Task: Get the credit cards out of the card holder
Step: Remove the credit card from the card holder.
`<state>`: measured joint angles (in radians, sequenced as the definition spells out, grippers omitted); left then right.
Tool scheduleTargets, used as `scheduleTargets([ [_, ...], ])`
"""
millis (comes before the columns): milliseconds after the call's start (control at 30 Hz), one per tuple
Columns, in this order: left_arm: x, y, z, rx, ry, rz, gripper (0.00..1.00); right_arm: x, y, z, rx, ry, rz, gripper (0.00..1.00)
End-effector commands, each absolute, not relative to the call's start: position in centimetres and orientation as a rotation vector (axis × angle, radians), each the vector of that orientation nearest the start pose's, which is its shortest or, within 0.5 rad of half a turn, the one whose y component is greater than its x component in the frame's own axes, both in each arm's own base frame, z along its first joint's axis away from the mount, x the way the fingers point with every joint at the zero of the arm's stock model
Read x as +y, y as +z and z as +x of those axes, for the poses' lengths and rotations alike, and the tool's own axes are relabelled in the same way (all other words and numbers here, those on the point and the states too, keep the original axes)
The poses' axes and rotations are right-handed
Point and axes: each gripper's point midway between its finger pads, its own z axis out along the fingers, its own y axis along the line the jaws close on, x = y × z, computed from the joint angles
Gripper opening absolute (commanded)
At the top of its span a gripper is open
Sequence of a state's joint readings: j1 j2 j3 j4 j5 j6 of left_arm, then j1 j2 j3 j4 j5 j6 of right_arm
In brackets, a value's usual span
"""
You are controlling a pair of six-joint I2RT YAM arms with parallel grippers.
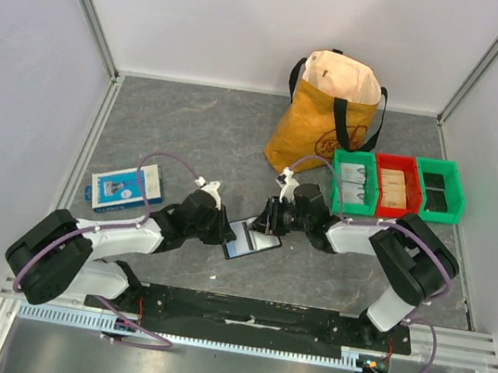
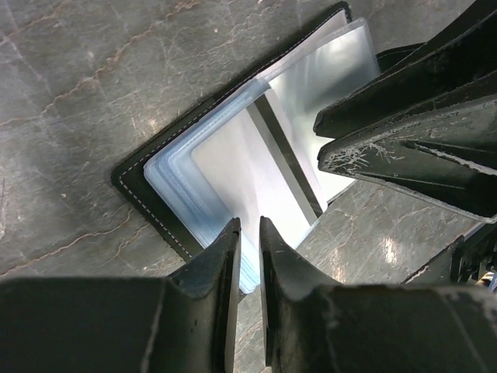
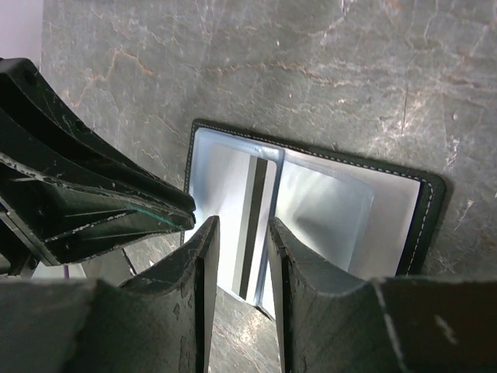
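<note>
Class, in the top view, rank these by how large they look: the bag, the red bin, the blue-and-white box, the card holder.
Largest: the bag.
Next: the red bin and the blue-and-white box look about alike, so I do not rank them.
Smallest: the card holder, though it is partly hidden.

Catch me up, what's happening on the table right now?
The card holder lies open flat on the table. The left hand and the right hand sit at its edges, fingers nearly together by a striped card in the clear sleeves. No card lies out on the table yet. Whether either hand actually grips one is unclear.
</note>
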<state>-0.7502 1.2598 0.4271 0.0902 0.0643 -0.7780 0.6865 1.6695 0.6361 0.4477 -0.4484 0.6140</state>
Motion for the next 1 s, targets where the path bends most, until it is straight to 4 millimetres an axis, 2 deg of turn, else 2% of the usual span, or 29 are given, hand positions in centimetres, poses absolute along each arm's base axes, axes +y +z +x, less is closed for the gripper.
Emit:
scheduleTargets([
  [0,-24.3,3.1,19.6,2.454,-0.857,-0.058,0.20,32.9,4.6,23.5,2.299,1.285,-0.391,0.38],
  [167,-23.8,2.2,19.2,2.475,-0.839,-0.081,0.11,33.0,3.5,22.8,2.322,1.317,-0.393,0.37],
  [467,-23.5,1.6,19.1,2.500,-0.819,-0.090,0.05,33.0,2.9,22.1,2.325,1.382,-0.384,0.31],
  [567,-23.3,1.5,18.9,2.505,-0.814,-0.092,0.04,32.7,3.1,22.2,2.303,1.427,-0.354,0.22],
  [700,-23.0,1.4,18.9,2.506,-0.807,-0.093,0.02,32.3,3.3,22.4,2.281,1.478,-0.325,0.00],
  [967,-22.9,1.5,18.8,2.508,-0.808,-0.080,0.02,30.8,3.7,23.7,2.262,1.467,-0.277,0.00],
])
